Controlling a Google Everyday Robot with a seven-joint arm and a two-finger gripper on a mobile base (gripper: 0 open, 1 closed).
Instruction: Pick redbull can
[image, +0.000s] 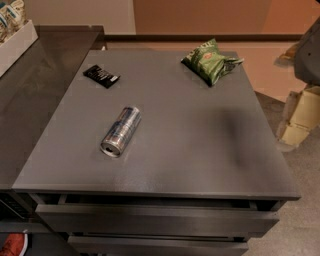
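The redbull can (121, 131) lies on its side on the grey cabinet top (200, 150), left of the middle. Its silver end with the pull tab faces the front left. It has silver and blue panels. My gripper (299, 116) is at the far right edge of the camera view, past the cabinet's right side and well away from the can. It holds nothing that I can see.
A green crinkled snack bag (210, 61) lies at the back right of the top. A small flat black packet (101, 76) lies at the back left. A darker counter (40, 75) with a white tray (15, 42) adjoins on the left. Drawers (150, 220) are below the front edge.
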